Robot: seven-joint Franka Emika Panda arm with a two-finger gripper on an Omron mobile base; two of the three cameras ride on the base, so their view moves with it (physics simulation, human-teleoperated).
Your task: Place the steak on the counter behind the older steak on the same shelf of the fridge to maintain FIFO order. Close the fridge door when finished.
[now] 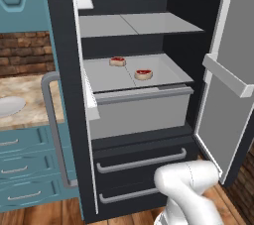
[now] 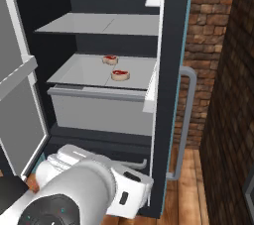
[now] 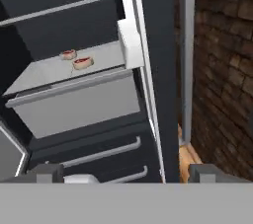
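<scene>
Left base view had the steak sitting toward the upper middle of the frame on the shelf, behind and left of the older steak, the two near but apart. The gripper hung low, wide open and empty, by the fridge doors. Closing could go wrong, I'd guess, if the arm clips a door edge; wood floor, brick wall, counter mid-left.
</scene>
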